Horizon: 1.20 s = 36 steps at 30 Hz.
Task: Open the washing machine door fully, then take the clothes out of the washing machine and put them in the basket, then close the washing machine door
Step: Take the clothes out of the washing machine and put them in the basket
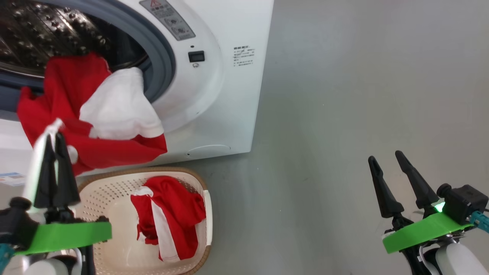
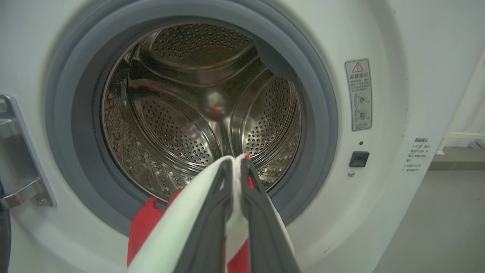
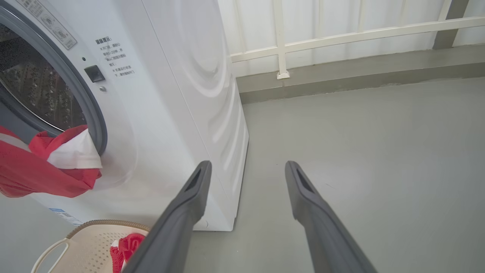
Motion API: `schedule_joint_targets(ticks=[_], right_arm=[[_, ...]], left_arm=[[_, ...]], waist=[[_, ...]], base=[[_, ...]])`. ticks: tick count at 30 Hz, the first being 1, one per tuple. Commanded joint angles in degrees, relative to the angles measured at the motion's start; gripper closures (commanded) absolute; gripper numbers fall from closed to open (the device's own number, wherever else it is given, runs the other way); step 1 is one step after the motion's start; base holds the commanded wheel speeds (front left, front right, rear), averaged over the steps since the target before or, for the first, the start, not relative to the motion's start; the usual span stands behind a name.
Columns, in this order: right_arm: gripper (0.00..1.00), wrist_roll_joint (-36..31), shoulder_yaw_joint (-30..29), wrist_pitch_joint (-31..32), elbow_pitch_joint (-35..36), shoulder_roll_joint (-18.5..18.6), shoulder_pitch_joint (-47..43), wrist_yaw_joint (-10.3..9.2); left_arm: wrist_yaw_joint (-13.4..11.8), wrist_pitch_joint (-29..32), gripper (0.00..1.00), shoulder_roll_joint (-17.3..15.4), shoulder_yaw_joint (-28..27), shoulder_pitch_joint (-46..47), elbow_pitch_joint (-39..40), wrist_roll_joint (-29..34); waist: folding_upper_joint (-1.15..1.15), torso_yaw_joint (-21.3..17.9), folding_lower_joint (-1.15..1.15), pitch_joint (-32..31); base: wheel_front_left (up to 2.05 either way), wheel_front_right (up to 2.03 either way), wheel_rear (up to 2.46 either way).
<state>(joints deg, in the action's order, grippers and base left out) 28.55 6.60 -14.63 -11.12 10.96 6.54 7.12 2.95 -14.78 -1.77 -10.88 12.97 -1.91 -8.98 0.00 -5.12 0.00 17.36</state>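
Bright, even and diffuse all around the washing machine (image 1: 237, 99). Only soft, faint shadows on the floor (image 1: 344, 114) beside it. Dim inside it, with sharp glints off the steel drum (image 2: 182, 125). Bowed outlines of it toward the wrist views' borders. Blurred, close before it: fingers of the left gripper (image 2: 235, 161).

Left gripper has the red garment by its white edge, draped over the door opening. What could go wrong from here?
1. The left gripper pinches only a thin white edge of the red garment; it may slip free.
2. The cloth lies over the grey gasket and could drag or catch there.
3. The basket already holds a crumpled garment; a loose fold might land on the floor.
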Motion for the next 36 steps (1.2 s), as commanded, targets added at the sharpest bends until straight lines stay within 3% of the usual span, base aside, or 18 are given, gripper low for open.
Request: schedule_joint_targets(ticks=[1,5,25,36], right_arm=[[0.00,-0.5,1.1,-0.4,1.5,0.9,1.5,0.36],[0.00,-0.4,1.1,-0.4,1.5,0.9,2.3,0.36],[0.00,-0.2,1.3,-0.4,1.6,0.8,4.8,0.36],[0.00,-0.2,1.2,-0.4,2.4,1.1,6.5,0.36]], left_arm=[[-0.7,-0.2,1.00,-1.1,-1.4,-0.4,-0.4,-0.6],[-1.2,-0.2,1.00,-1.1,-1.0,-0.5,-6.8,-0.8],[1.3,-0.2,1.00,-1.1,1.9,4.5,-36.1,-1.2],[1.6,-0.2,1.00,-1.3,3.2,11.8,-50.1,0.2]], waist=[[0.00,-0.3,0.00,0.9],[0.00,-0.5,0.00,2.2],[0.00,-1.7,0.00,6.3],[0.00,-1.5,0.00,10.6]], base=[[0.00,0.00,0.00],[0.00,0.00,0.00],[0.00,0.00,0.00],[0.00,0.00,0.00]])
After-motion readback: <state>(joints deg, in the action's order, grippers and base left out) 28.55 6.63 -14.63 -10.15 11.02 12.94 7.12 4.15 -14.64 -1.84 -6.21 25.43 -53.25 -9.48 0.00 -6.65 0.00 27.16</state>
